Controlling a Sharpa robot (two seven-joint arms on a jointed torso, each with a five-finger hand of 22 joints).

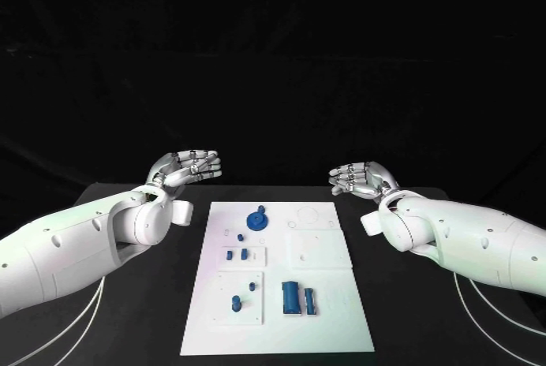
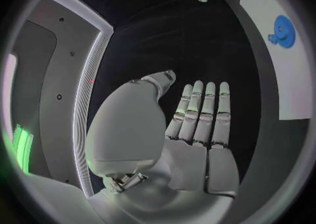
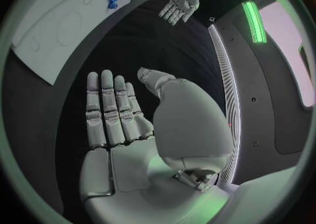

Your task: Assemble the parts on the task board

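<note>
Surface [image 1: 136, 319]: black, dark backdrop behind it.
Board [image 1: 342, 319]: white, lies mid-surface, long side running away from me.
Parts: one round blue part [image 1: 258, 219] near the far end; small blue pieces [image 1: 241, 254] mid-board; two upright blue blocks [image 1: 298, 298] near me. Exact count unclear.
My left hand [image 1: 188, 169]: fingers spread, empty, beyond the board's far left corner.
My right hand [image 1: 362, 179]: fingers spread, empty, beyond the far right corner.

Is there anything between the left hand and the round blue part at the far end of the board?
Nothing visible. The left hand hovers open above bare table beyond the task board's far left corner, and only black table and white board lie between it and the round blue part.
</note>
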